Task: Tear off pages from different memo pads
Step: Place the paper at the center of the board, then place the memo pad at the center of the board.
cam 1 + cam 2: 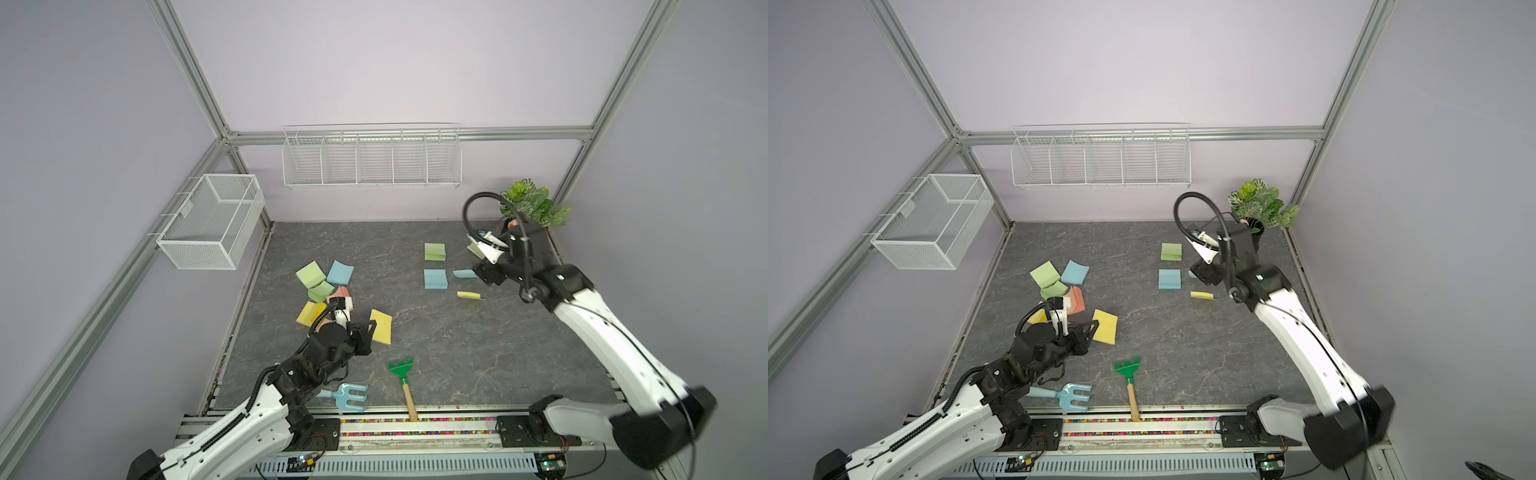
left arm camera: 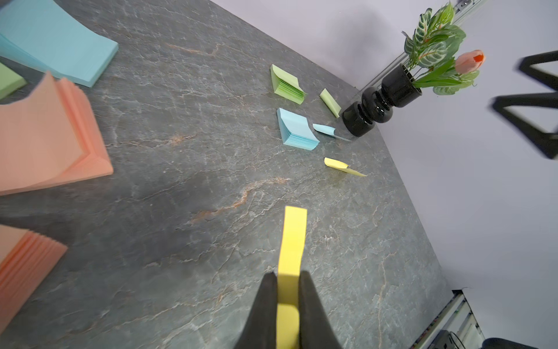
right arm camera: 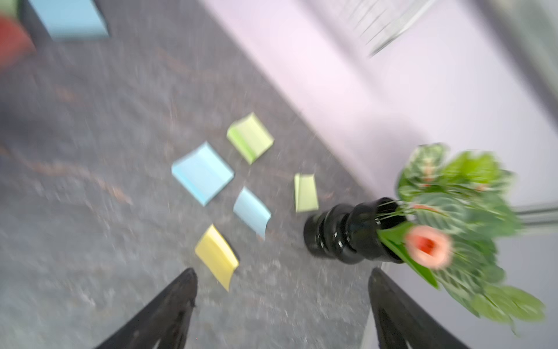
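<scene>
Nearest to the robot, the left gripper (image 2: 288, 273) is pinching the thick square yellow memo pad (image 2: 292, 235) by one edge, with its two black jaws pressing on the pad's two faces. It is holding the pad tilted over the grey marbled tabletop (image 2: 181, 157); I cannot tell whether the far edge is touching it. Just behind, the cluster of thick paper memo pads (image 1: 321, 289) in green, blue, yellow and salmon-orange is lying in a loose heap, and some are bent.

Farther away, the thin curled yellow paper page (image 3: 216, 255) is lying alone on the tabletop. Behind it, the thin light blue page (image 3: 252, 211) is lying just beside the square light blue memo pad (image 3: 202, 172), and the thin green page (image 3: 305, 193) is lying near the square green memo pad (image 3: 250, 137). The right gripper (image 3: 282, 270) is hanging over these pages with its jaws spread wide and is holding nothing. In the far corner, the black ribbed vase (image 3: 344, 232) is standing just beside the green page.

In my judgement, the step in hand is putting the yellow memo pad down next to its page. To do this well, the left arm should lower the pad flat onto bare tabletop before the jaws open, so that it is not landing on the light pages or pushing them. The right gripper should move clear without brushing the vase.
</scene>
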